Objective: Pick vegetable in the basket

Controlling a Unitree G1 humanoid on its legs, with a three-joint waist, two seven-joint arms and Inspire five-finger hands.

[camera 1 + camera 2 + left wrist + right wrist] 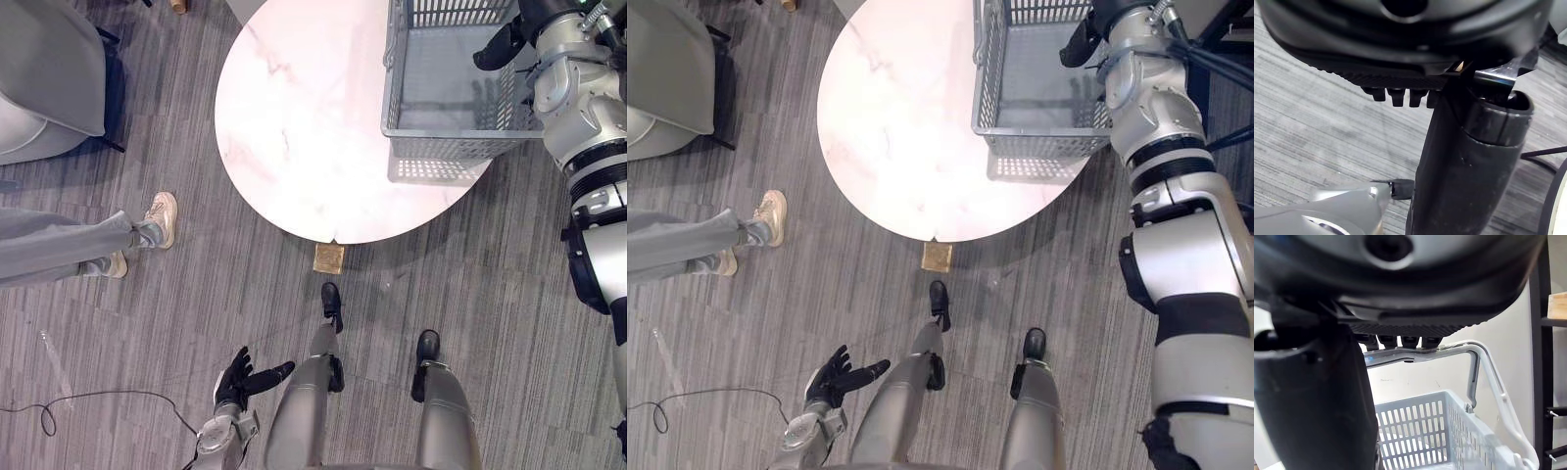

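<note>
The grey basket (441, 147) sits on the round white table (294, 127), at the far right side near the edge. The right hand (500, 47) is up by the basket's right wall. In the right wrist view its fingers (1400, 340) touch the basket's raised handle (1471, 351), but I cannot tell if they are wrapped around it. The left hand (240, 377) hangs low over the grey floor (147, 323) with its fingers spread out, holding nothing. A person's legs and light shoes (157, 217) are on the left. A small brown block (328, 258) lies on the floor by the table's near edge.
</note>
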